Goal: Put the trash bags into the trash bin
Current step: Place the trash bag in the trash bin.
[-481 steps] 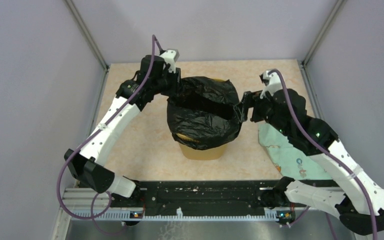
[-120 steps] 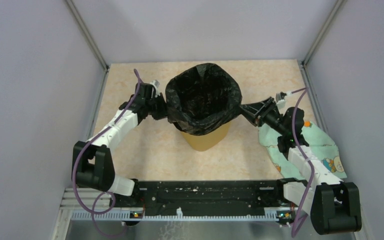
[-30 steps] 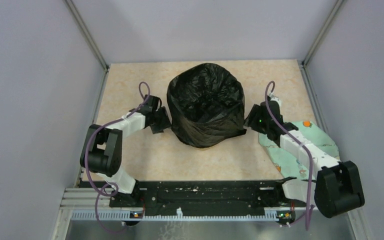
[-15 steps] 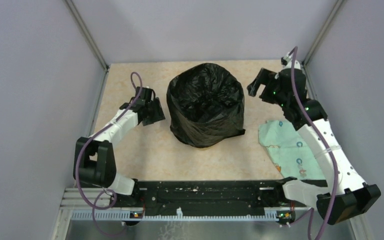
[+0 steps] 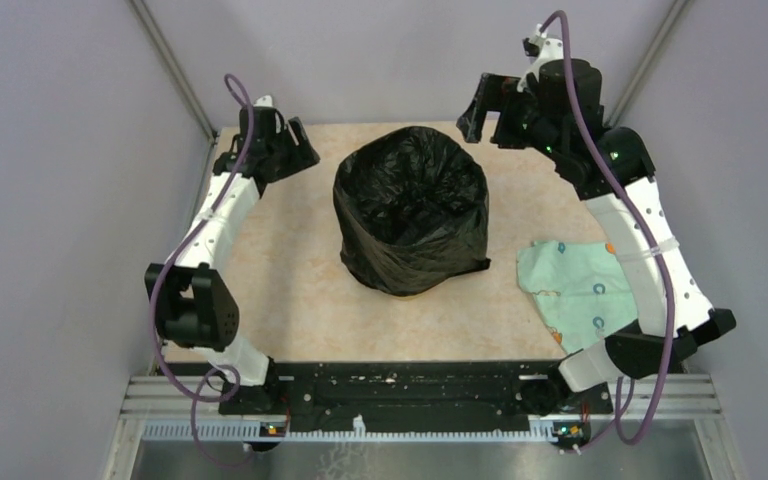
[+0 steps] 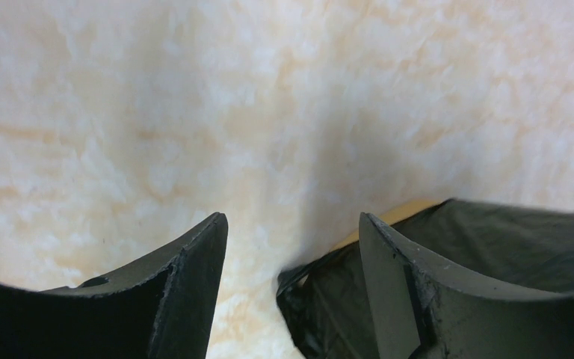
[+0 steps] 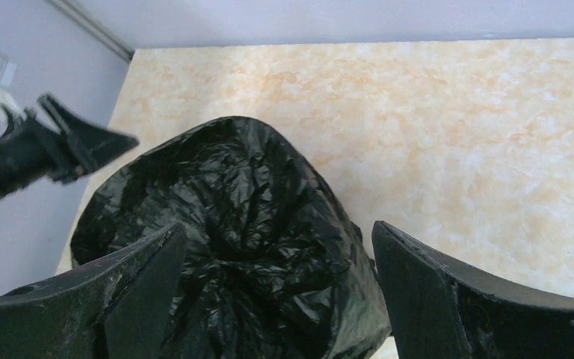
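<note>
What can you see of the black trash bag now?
The trash bag is thin, glossy, crinkled black plastic, lining the trash bin at the middle of the table. Its mouth gapes upward, and its skirt drapes outside almost to the table, leaving only a yellow sliver of bin showing. The left pincer and right pincer hang apart from it, open.

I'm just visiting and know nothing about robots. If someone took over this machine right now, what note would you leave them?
Left end effector: open, empty, far left, apart from the bag.
Right end effector: open, empty, high at far right.
Bag lines the bin mid-table, its skirt covering nearly all of it.
Done: bag in the bin.
Left: probably adjusting the bag's rim; perhaps check the fit.
</note>
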`<state>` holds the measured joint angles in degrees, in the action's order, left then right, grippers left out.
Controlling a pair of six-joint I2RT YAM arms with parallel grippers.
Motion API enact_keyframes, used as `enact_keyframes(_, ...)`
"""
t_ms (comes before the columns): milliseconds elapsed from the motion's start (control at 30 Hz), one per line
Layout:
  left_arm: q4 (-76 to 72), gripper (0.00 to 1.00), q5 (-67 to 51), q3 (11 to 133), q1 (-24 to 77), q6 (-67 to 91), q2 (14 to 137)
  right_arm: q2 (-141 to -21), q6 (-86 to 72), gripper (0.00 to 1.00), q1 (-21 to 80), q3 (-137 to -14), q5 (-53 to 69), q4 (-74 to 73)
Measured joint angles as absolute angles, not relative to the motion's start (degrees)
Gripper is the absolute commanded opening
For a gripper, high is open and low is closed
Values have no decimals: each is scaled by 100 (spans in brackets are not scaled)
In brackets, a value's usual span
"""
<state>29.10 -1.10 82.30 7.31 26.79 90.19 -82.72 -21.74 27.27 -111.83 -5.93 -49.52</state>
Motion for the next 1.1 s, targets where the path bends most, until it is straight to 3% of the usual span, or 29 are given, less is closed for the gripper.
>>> enact_keyframes(200, 2661, 72, -720, 9172, 687, 2685, 9918, -8770, -2071, 94, 3124, -12027, -593, -5312)
enact_keyframes(433, 2611, 72, -1214, 9362, 1039, 2689, 10711, -9218, -1997, 94, 3496, -12693, -598, -5542)
enact_keyframes(800, 2379, 70, -1546, 9275, 1868, 2681, 10779, -9638, -1841, 93, 3721, -12884, -589, -5798)
enact_keyframes(1100, 2309, 70, -1852, 9008, 2217, 2685, 10781, -9673, -1660, 92, 4484, -12573, -777, -6230)
